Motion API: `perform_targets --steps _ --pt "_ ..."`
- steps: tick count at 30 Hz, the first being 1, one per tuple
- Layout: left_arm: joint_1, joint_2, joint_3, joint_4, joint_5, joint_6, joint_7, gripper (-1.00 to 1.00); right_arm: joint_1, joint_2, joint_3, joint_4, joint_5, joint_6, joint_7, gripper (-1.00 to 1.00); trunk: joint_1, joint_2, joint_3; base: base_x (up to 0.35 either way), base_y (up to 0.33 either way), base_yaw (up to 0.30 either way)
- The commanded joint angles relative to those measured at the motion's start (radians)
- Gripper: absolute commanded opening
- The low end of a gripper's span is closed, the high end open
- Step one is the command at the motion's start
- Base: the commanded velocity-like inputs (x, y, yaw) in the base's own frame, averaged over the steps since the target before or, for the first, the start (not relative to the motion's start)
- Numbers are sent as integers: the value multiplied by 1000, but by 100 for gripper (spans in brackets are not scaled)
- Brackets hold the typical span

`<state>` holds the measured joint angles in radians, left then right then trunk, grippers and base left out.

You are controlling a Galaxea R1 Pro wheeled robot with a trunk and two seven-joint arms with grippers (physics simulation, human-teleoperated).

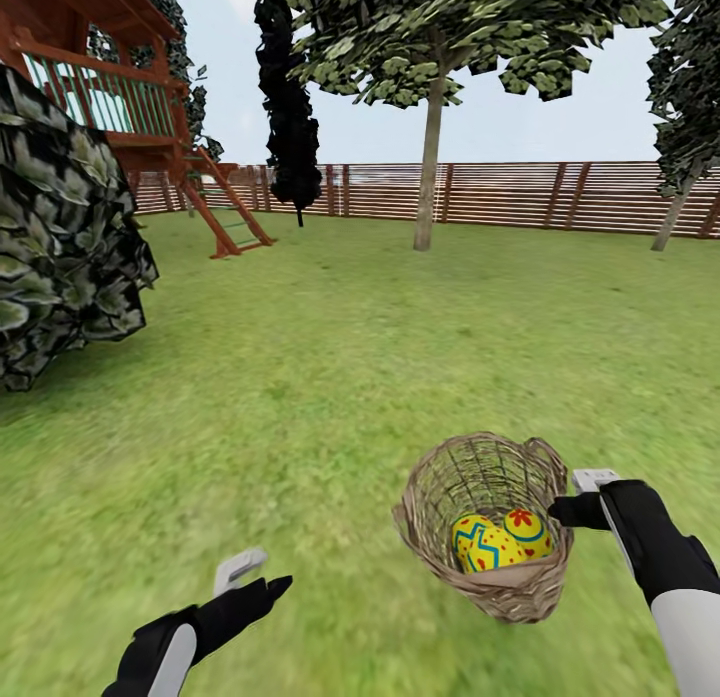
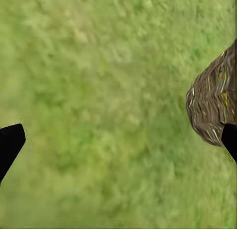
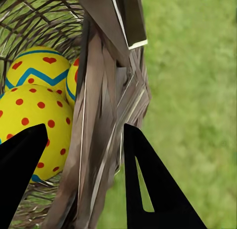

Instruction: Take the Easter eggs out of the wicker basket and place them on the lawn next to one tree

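The wicker basket (image 1: 445,487) hangs tilted just over the lawn (image 1: 320,377) at the lower right, with my right gripper (image 1: 578,499) shut on its rim. In the right wrist view the gripper (image 3: 84,131) straddles the woven rim (image 3: 106,115), one finger inside and one outside. Yellow Easter eggs lie inside: one with blue zigzag (image 1: 488,549), one with red marks (image 1: 527,530). Up close I see a heart-marked egg (image 3: 37,66), a dotted egg (image 3: 34,115) and a sliver of a third (image 3: 73,81). My left gripper (image 1: 266,569) is open over grass, left of the basket (image 2: 212,105). A pale-trunked tree (image 1: 430,177) stands far ahead.
A dark leafy bush (image 1: 60,237) fills the left side. A wooden playset (image 1: 150,107) with a ladder stands at the back left, and a black cypress (image 1: 290,127) by the slatted fence (image 1: 560,192). Another trunk (image 1: 675,212) leans at the far right. Open grass lies between.
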<state>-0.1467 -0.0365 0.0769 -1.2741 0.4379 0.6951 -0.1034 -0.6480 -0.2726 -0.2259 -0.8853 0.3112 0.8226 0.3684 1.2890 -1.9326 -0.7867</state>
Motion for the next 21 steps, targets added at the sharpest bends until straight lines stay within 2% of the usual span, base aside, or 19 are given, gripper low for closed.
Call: perform_targets --steps 1,11,16,21 --pt "-1 -2 3 -1 -1 5 -6 100 -1 1 -1 -1 8 3 9 -100 0 0 -1 341 0 0" --pt "-1 -2 -11 0 2 3 -6 100 -1 -2 -1 -3 6 3 11 -100 0 0 -1 339 -17 0" --pt "-1 -2 -13 10 1 -2 -6 100 -1 -1 0 -3 6 3 11 -100 0 0 -1 316 -157 0" --pt "-1 -2 -27 49 -1 -36 -4 100 -1 0 1 -3 6 3 11 -100 0 0 -1 288 -221 0"
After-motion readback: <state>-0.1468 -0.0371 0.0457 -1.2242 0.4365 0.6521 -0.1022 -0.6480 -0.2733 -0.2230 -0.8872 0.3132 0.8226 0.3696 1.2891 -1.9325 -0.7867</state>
